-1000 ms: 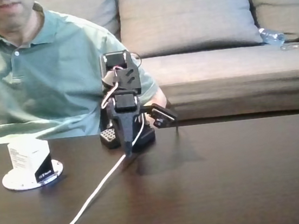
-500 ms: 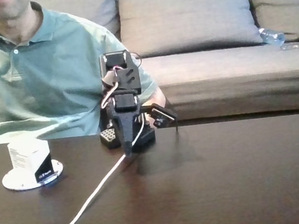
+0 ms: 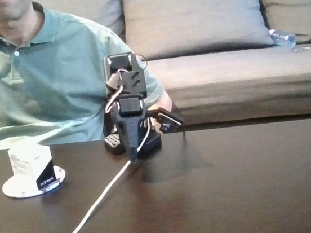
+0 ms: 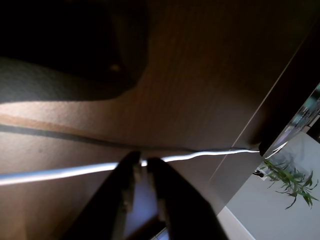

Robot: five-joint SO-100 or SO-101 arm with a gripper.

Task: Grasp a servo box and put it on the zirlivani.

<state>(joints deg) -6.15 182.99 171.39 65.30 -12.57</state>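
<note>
On the zirlivani (image 3: 34, 182), well left of the jaws in the fixed view, sits the servo box (image 3: 31, 161); gripper (image 3: 131, 153) points down at the table (image 3: 238, 186), folded. Wrist view: gripper (image 4: 143, 164) jaws nearly together, empty, over white cable (image 4: 60, 172).

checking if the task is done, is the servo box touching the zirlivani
Touching. In the fixed view the servo box sits directly on the zirlivani, whose white rim shows around its base with no gap.

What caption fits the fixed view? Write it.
White box sits on the round disc; folded arm's gripper points down at the table.
</note>
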